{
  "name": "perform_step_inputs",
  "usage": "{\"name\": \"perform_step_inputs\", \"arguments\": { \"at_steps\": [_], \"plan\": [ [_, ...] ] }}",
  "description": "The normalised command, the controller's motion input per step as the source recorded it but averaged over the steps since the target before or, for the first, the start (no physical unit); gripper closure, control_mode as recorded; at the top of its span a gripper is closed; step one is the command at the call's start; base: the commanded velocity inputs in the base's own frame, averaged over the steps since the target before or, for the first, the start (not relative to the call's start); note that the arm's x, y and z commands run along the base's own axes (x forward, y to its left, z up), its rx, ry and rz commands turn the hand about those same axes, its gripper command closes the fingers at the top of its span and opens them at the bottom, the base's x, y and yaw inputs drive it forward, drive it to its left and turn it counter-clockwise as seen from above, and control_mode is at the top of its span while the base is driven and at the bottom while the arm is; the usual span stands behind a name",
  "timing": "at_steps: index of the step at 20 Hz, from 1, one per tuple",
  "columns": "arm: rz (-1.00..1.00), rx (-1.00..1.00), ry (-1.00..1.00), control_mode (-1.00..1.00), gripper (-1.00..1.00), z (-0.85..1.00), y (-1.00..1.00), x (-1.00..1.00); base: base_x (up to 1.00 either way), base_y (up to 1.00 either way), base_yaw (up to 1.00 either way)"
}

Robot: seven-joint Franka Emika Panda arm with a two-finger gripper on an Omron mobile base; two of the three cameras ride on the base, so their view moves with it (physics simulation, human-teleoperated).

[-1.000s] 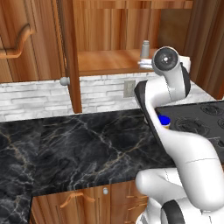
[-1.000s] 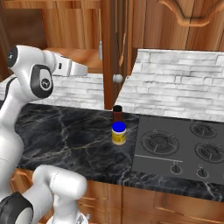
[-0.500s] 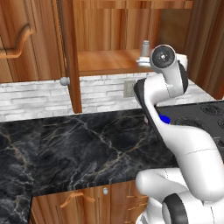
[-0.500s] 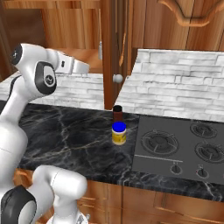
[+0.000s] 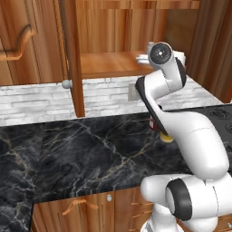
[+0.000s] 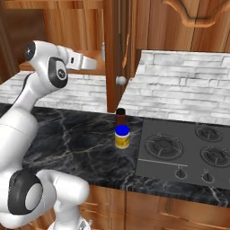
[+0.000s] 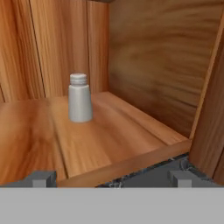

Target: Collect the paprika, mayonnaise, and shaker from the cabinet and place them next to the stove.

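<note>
The small grey-white shaker [image 7: 80, 98] stands upright on the cabinet's plank shelf [image 7: 109, 140], ahead of my gripper [image 7: 111, 178] and a little to its left. The gripper is open with nothing between its fingertips [image 7: 41, 178], and it sits at the shelf's front edge, well short of the shaker. In the right base view the gripper [image 6: 94, 64] reaches toward the cabinet, where a sliver of the shaker [image 6: 103, 51] shows. The paprika [image 6: 120, 116] and the mayonnaise [image 6: 122, 137] stand together on the black marble counter just left of the stove [image 6: 179, 148].
The open cabinet door [image 6: 112, 54] with its round silver knob [image 6: 120, 81] hangs just right of my hand. The cabinet's side wall [image 7: 157, 65] closes the shelf on the right. White brick backsplash [image 5: 36, 97] runs behind the counter [image 5: 81, 149].
My hand has moved forward toward the cabinet shelf, staying open. The paprika and the mayonnaise have not moved.
</note>
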Motion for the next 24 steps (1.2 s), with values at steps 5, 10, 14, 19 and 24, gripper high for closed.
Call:
{"name": "perform_step_inputs", "arguments": {
  "at_steps": [5, 10, 14, 19, 24],
  "plan": [
    [0.04, 0.04, -0.01, -1.0, -1.0, 0.19, 0.01, 0.18, 0.0, 0.0, 0.0],
    [0.01, 0.03, 0.0, -1.0, -1.0, 0.16, 0.0, 0.23, 0.0, 0.0, 0.0],
    [0.0, -0.01, -0.05, -1.0, -1.0, 0.02, 0.0, 0.3, 0.0, 0.0, 0.0],
    [0.0, -0.03, -0.15, -1.0, -1.0, 0.0, 0.0, 0.32, 0.0, 0.0, 0.0],
    [0.0, 0.0, -0.08, -1.0, -1.0, -0.01, 0.0, 0.29, 0.0, 0.0, 0.0]
  ]
}}
